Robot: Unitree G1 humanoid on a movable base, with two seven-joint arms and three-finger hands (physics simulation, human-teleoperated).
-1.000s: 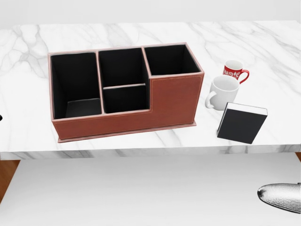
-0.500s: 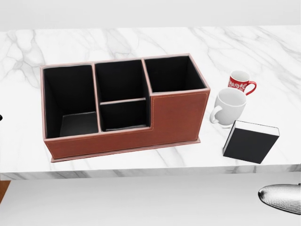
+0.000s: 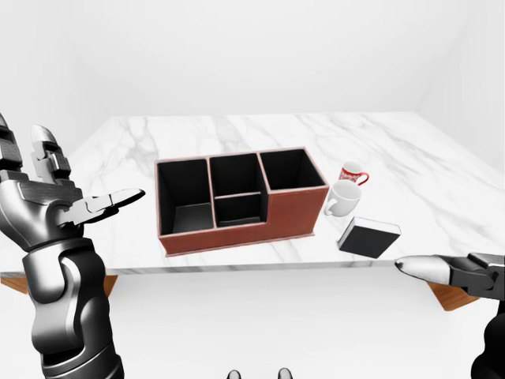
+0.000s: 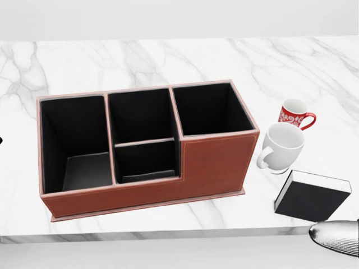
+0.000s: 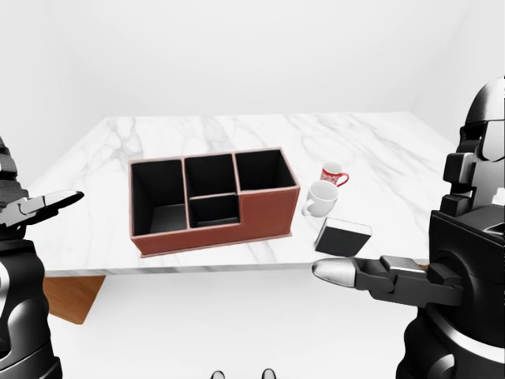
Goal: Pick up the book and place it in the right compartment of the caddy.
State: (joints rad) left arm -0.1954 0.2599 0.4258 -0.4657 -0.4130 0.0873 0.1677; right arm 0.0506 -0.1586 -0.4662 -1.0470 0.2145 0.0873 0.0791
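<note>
The book (image 4: 312, 196) has a black cover and white page edges. It stands upright near the marble table's (image 4: 168, 56) lower right edge in the head view, below the mugs. The brown caddy (image 4: 216, 162) with a black inside stands left of the book, and its right compartment (image 4: 210, 109) holds nothing. My right hand (image 5: 339, 272) hovers off the table's edge just below the book, fingers stretched out and touching nothing. My left hand (image 3: 95, 185) is raised at the left, well clear of the caddy, fingers spread.
A white mug (image 4: 280, 147) stands between the caddy and the book, with a red mug (image 4: 295, 114) just beyond it. The caddy's other compartments are empty too. White walls surround the table.
The camera has moved closer to the table: caddy, mugs and book look larger and sit lower in the head view. Nothing on the table has moved.
</note>
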